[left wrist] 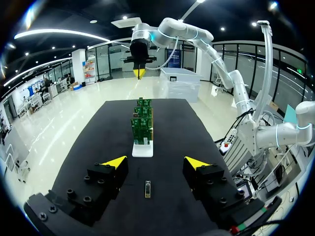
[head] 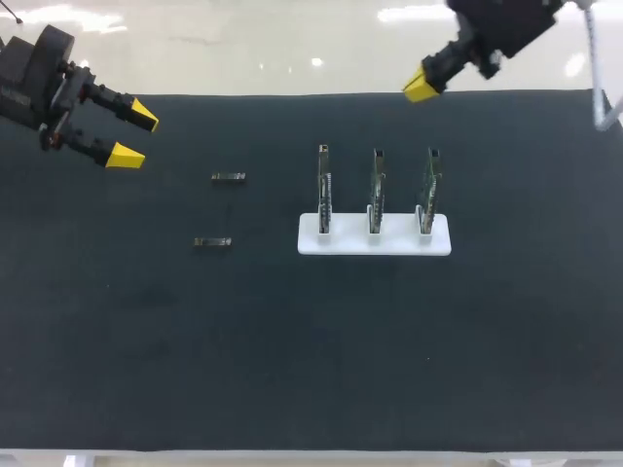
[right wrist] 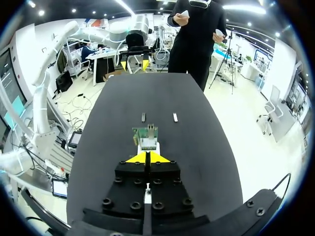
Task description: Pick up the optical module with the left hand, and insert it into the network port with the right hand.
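While scanning from left of the base, note the left gripper [head: 134, 136]: fingers spread, nothing held, well left of the base [head: 375, 238] and toward its far side.

Locate far module [head: 228, 177] and near module [head: 212, 241], both lying flat on the mat [head: 292, 370], left of the base and apart from it. Treat pick-up as not begun.

Hazards, left to right:
- Choosing between two alike parts: risk of descending between them or nudging one with a finger. Commit to one before descent.
- Grasping a slim, low part flat on the mat: risk of striking the mat with the tips, or of pinching off-centre and tilting the part. Centre across its narrow sides.
- Handing over: risk of a skewed regrasp, hence misalignment at the port.
- Inserting among three upright boards [head: 377, 190] on the base: risk of knocking a neighbouring board or tipping the base. Port too small to make out; confirm target before approach.

Note right gripper [head: 421, 89]: tips pressed together, empty, beyond the far side of the base, toward its right end. Spread before handover; otherwise expect a bump instead of a grasp.
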{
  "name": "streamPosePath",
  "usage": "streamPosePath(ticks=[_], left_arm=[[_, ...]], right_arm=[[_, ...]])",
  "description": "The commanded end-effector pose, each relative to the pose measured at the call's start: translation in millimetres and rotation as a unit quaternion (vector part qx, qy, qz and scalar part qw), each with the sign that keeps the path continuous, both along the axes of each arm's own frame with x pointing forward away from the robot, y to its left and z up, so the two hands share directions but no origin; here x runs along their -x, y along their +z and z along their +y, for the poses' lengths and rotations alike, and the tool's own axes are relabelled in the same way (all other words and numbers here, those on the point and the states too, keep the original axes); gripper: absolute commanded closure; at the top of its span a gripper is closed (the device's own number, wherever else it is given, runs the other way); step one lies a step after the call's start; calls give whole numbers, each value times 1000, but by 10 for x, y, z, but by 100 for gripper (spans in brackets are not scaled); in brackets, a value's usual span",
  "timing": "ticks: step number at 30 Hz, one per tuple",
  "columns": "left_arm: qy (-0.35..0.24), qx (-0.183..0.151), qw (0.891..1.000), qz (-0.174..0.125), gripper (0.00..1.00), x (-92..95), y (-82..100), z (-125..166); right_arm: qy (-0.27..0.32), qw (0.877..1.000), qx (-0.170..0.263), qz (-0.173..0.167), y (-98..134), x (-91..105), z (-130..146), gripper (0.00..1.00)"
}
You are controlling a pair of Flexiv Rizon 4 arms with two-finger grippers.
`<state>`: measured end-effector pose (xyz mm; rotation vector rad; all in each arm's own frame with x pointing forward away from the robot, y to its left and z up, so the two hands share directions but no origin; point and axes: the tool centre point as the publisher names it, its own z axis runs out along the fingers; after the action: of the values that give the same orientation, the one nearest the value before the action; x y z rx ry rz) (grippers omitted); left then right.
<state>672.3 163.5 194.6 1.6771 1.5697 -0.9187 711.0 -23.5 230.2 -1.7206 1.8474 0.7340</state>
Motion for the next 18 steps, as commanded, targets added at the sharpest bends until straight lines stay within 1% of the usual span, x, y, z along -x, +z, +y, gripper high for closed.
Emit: streamPosePath(ticks=[1,5,7,9,13,14,15,18], left_arm=[[1,-1,1000,-1,0,5,-1,-6],[1,-1,1000,-1,0,5,-1,-6],[1,-1,1000,-1,0,5,-1,-6],[1,-1,1000,-1,0,5,-1,-6],[1,-1,1000,-1,0,5,-1,-6],[1,-1,1000,-1,0,5,-1,-6],[1,-1,1000,-1,0,5,-1,-6],[1,-1,1000,-1,0,5,-1,-6]], right_arm=[[-3,1000,-8,-8,109,113,-271,100],[2,1000,-16,-19,133,126,-422,100],[2,1000,-17,-17,137,116,-483,100],[2,999,-18,-29,148,123,-531,100],[-10,999,-24,-19,175,131,-580,100],[-11,999,-25,-19,191,133,-580,69],[-11,999,-25,-19,191,133,-580,0],[-11,999,-25,-19,191,133,-580,0]])
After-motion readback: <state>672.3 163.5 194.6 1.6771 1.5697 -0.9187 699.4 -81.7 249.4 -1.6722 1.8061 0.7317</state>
